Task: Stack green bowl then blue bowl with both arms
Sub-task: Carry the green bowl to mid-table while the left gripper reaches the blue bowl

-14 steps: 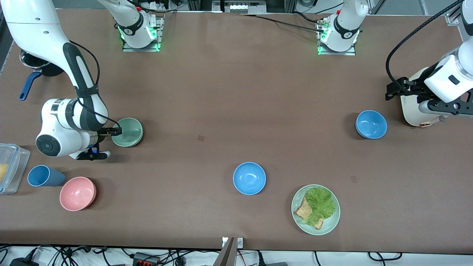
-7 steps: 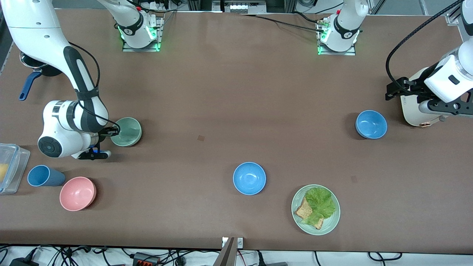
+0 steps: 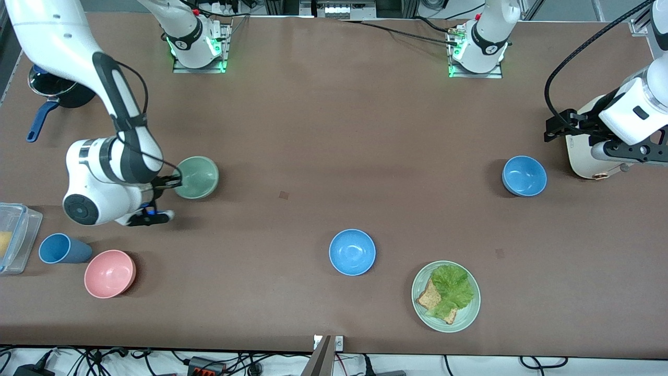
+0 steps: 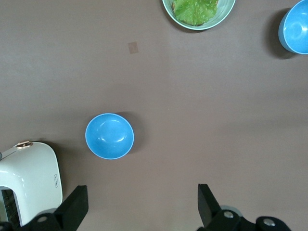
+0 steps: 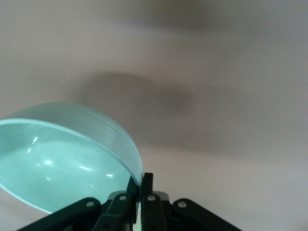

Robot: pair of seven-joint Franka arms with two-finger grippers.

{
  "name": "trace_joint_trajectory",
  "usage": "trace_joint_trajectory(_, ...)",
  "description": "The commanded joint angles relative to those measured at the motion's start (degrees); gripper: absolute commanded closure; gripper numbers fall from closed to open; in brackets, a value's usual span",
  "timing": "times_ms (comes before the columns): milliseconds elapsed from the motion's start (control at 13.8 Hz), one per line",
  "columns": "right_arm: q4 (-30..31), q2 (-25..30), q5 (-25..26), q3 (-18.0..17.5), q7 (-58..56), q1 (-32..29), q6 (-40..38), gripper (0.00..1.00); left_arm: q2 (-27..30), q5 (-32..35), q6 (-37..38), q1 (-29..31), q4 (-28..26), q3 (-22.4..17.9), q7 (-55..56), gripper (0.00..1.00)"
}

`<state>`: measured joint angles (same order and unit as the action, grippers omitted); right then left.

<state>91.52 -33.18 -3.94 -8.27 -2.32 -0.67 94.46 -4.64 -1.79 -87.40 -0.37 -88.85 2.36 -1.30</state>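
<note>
1. While the green bowl (image 3: 197, 177) was pinched by its rim in the right gripper (image 3: 169, 182) over the table (image 3: 323, 136), slipping was judged possible.
2. The left gripper (image 4: 139, 207) was held wide above the blue bowl (image 3: 524, 176), waiting.

A wide brown matte surface (image 3: 323, 136) fills nearly the whole front view, evenly lit from above — soft shadows only. Two small darker square marks sit on it, one near the middle (image 3: 283, 195), one toward the left arm's end (image 3: 500, 253). Along the edge nearest the front camera runs a pale floor strip (image 3: 469, 365) strewn with black cables (image 3: 94, 360) — more cables and metal framing (image 3: 334, 8) line the top edge.
</note>
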Motion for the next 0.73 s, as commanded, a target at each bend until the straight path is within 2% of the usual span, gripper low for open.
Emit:
trace_joint_trajectory(0,-2.3,0.5,-4.4,-4.7,0.4,0.4,-3.7,1.0,0.5,1.4,0.6,0.1,0.0,0.4,0.5,0.0)
trace_joint_trajectory(218,-2.4,0.5,-4.7,-8.4,1.3,5.7,-3.2,1.0,-0.1,1.0,0.3,-0.3,0.0,0.4,-0.3,0.0)
trace_joint_trajectory(363,-3.1,0.0,-4.4,-8.4,10.5,11.5,-2.9,1.0,-0.7,1.2,0.3,-0.5,0.0,0.4,-0.2,0.0)
trace_joint_trajectory(653,-3.6,-2.6,-4.6,-8.4,21.3,22.2,7.6,1.0,-3.4,1.5,0.1,0.4,0.2,0.2,-0.5,0.0)
